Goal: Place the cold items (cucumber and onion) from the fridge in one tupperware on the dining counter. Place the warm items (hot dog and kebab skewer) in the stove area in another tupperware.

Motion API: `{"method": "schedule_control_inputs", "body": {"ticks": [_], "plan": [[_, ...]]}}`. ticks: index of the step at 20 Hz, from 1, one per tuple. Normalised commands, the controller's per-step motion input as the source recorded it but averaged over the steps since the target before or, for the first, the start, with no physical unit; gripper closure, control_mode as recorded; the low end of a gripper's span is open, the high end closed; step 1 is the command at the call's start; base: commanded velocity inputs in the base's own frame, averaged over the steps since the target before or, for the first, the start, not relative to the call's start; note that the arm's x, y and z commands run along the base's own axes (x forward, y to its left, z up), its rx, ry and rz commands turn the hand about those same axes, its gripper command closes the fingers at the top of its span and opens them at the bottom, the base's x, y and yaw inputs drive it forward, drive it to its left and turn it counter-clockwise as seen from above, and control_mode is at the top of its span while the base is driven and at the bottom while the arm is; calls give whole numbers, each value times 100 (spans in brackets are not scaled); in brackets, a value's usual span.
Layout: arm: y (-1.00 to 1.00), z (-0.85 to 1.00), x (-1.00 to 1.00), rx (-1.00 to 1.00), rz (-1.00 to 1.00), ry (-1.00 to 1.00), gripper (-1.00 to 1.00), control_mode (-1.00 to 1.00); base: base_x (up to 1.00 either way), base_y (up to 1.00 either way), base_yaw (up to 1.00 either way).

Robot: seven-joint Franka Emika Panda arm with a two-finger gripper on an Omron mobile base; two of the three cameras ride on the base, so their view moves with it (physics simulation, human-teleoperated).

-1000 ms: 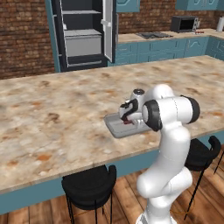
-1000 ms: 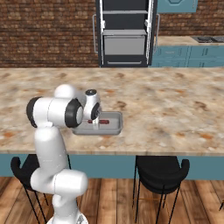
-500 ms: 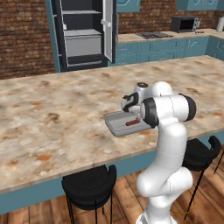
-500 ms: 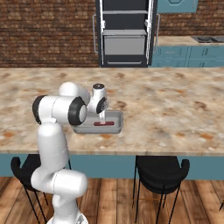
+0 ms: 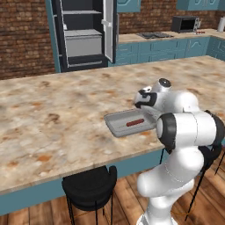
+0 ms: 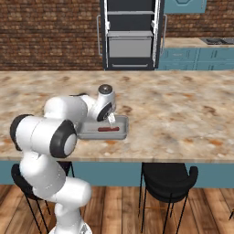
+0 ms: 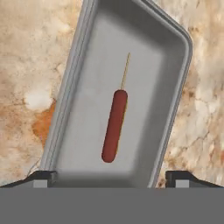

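A grey tupperware (image 7: pixel 175 78) lies on the dining counter (image 5: pixel 52 118). In it lies a red-brown hot dog (image 7: pixel 114 125), with a thin tan skewer stick (image 7: pixel 125 70) poking out past its far end. My gripper (image 7: pixel 111 178) hangs just above the near end of the tupperware, open, its two fingertips (image 7: pixel 43 177) spread wide with nothing between them. From the base the tupperware (image 5: pixel 115 127) and the hot dog (image 5: pixel 135 122) show left of the hand, and the gripper (image 6: pixel 111 119) stands over the tupperware (image 6: pixel 123 133) and the hot dog (image 6: pixel 108 129). The cucumber and the onion are out of view.
The black fridge (image 5: pixel 83 35) stands open behind the counter. The stove area (image 5: pixel 154 34) and a black microwave (image 5: pixel 183 23) are at the back right. Black stools (image 5: pixel 90 186) (image 6: pixel 167 176) stand under the counter's near edge.
The gripper has opened and let go of the hot dog, which now lies in the tupperware. The hand has lifted slightly off the tupperware.
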Motion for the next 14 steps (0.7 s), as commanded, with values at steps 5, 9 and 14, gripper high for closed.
{"method": "schedule_control_inputs", "body": {"ticks": [5,9,14], "plan": [[-7,90,-100,-25,18,-5,-100,-100,0,0,0],[0,46,-100,-27,18,0,-100,-100,0,0,0],[0,18,-100,-18,17,0,-100,-100,0,0,0]]}}
